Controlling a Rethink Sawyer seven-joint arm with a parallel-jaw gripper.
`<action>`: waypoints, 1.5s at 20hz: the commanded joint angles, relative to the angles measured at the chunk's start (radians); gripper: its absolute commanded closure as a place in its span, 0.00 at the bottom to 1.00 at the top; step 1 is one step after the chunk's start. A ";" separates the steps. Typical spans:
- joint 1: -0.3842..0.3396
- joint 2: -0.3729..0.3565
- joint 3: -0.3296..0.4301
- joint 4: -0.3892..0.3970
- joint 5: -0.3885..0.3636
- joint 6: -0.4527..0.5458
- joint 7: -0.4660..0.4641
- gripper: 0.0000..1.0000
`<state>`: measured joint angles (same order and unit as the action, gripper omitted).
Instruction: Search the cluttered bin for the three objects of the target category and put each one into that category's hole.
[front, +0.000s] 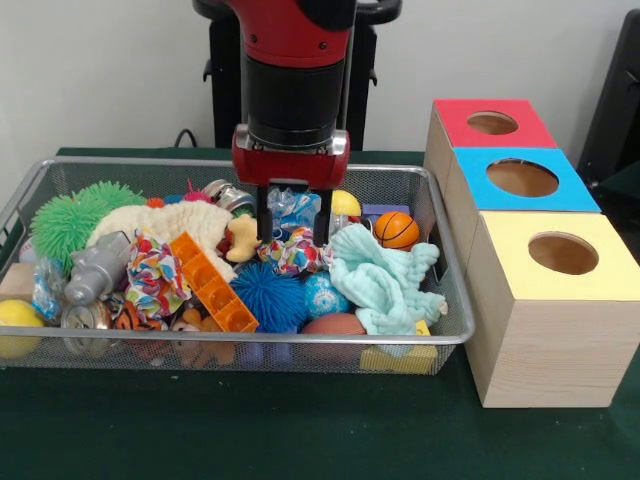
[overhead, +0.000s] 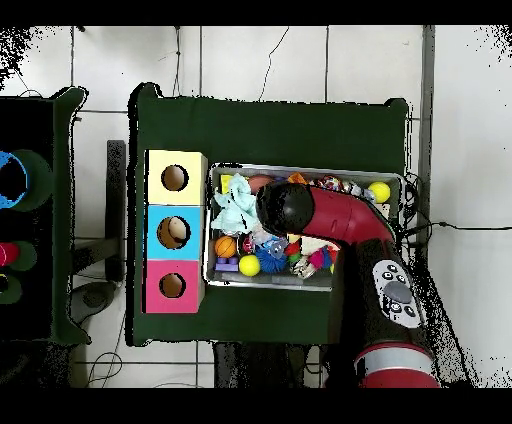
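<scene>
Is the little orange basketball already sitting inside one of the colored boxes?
No, the basketball lies in the wire bin, beside the mint green cloth.

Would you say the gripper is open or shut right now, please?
Open. In the front view the gripper hangs over the wire bin with its two dark fingers clearly apart, nothing between them.

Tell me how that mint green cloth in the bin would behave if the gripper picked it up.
The mint green cloth lies crumpled in soft folds, so it would probably droop limply rather than hold its shape. It looks light for its bulk. It drapes against the small basketball and the yellow block, so lifting it might drag or nudge those neighbours.
</scene>
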<state>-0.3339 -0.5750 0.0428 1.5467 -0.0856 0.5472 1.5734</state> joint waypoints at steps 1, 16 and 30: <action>-0.018 0.051 0.084 -0.072 0.003 0.106 0.030 0.00; -0.019 -0.016 0.067 0.196 0.030 -0.079 0.165 0.00; -0.026 0.019 0.058 0.181 0.025 -0.078 0.143 0.00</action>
<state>-0.3349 -0.6003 0.0428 1.6935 -0.0844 0.5249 1.5734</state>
